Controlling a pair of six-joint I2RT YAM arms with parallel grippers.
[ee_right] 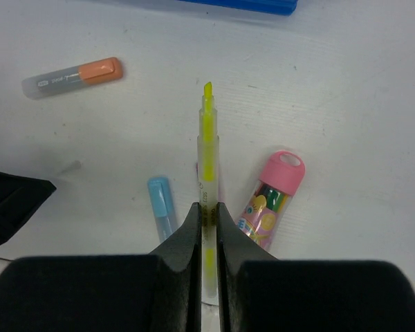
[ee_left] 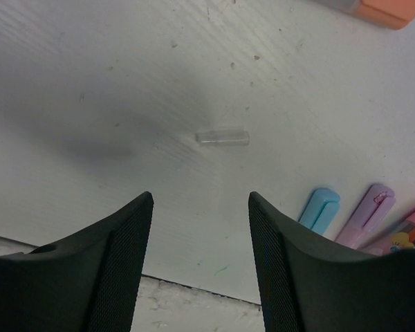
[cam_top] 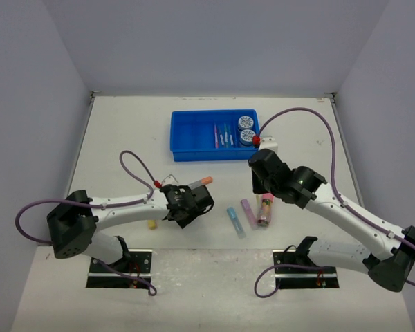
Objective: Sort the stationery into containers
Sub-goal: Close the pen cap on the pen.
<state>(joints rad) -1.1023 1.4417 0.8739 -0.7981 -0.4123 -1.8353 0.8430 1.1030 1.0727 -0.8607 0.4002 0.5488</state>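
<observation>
From above, the left claw [cam_top: 187, 205] hangs low over the tabletop [cam_top: 124, 138], with an orange marker [cam_top: 200, 181] just beyond it and a small yellow piece [cam_top: 152, 224] behind it near the arm. The right claw [cam_top: 265, 174] sits between the blue tray [cam_top: 181, 155], ahead of it, and three loose items behind it: a blue marker [cam_top: 235, 221], a purple marker [cam_top: 249, 213] and a pink tube [cam_top: 265, 209]. Thin pens [cam_top: 221, 136] and two round discs [cam_top: 247, 128] already lie in the tray.

In the left wrist view, the left claw [ee_left: 200, 228] has its jaws apart with nothing between them. A small clear cap-like piece [ee_left: 223, 137] lies ahead of it, and the orange marker [ee_left: 387, 8] lies farther ahead to the right.

In the right wrist view, the right claw [ee_right: 207, 214] is clamped on an uncapped yellow highlighter [ee_right: 207, 159], which points forward toward the tray's edge [ee_right: 263, 5]. The pink tube [ee_right: 271, 200] lies just to the right and the blue marker [ee_right: 161, 204] just to the left.

The risks I see: the highlighter is pinched near its middle, so both ends of the barrel overhang. A bump on the tray wall could pivot it or knock it loose. Its bare tip may smear ink on whatever it touches. The clear piece is small and low, so the left claw could easily push it away instead of catching it.
</observation>
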